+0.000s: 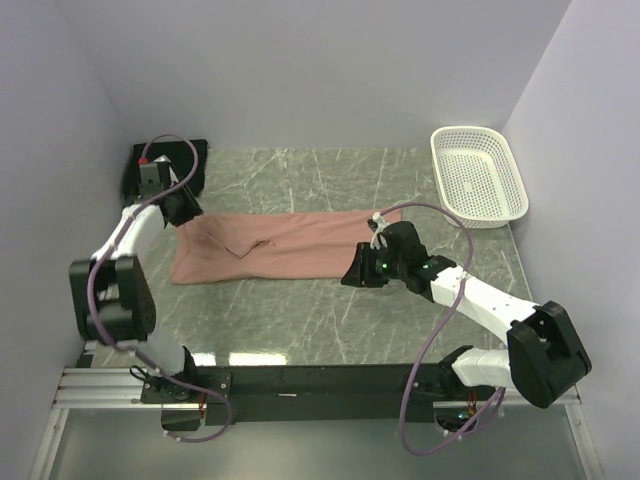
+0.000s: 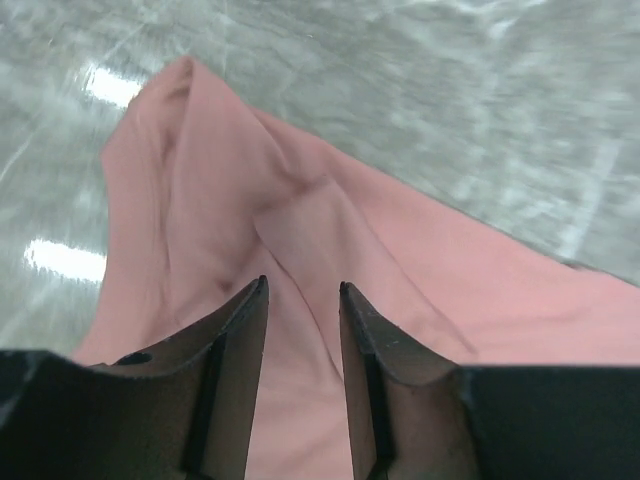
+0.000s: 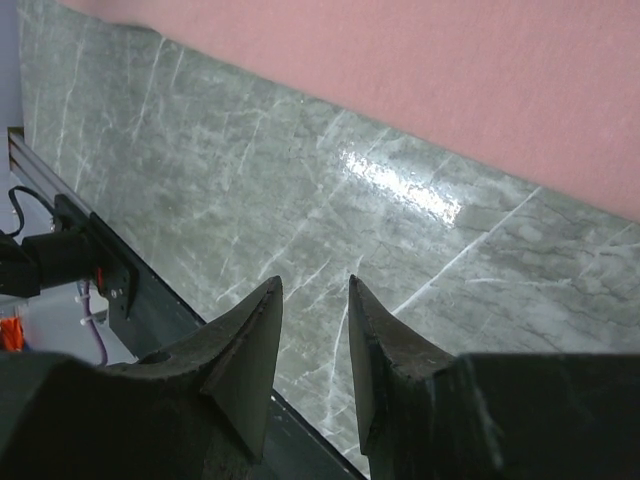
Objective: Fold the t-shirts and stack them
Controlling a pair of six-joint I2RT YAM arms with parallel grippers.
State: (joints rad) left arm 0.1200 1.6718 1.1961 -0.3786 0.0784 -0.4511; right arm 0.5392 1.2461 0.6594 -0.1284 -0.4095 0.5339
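The salmon-pink t-shirt [image 1: 280, 248] lies as a long folded strip across the middle of the table. My left gripper [image 1: 185, 215] hovers over its rumpled left end. In the left wrist view the open left gripper [image 2: 302, 287] has nothing pinched between its jaws, and the wrinkled pink cloth [image 2: 400, 260] lies just beneath them. My right gripper [image 1: 355, 272] sits at the strip's near right edge. It [image 3: 315, 282] is open over bare marble, the pink t-shirt [image 3: 450, 80] beyond its tips. A black folded t-shirt [image 1: 190, 160] lies in the back left corner, partly hidden by the left arm.
A white mesh basket [image 1: 478, 175] stands at the back right corner. Grey marble table [image 1: 300, 310] stretches between the shirt and the arm bases. The black mounting rail [image 3: 80, 250] runs along the near edge. Walls close in on the left, back and right.
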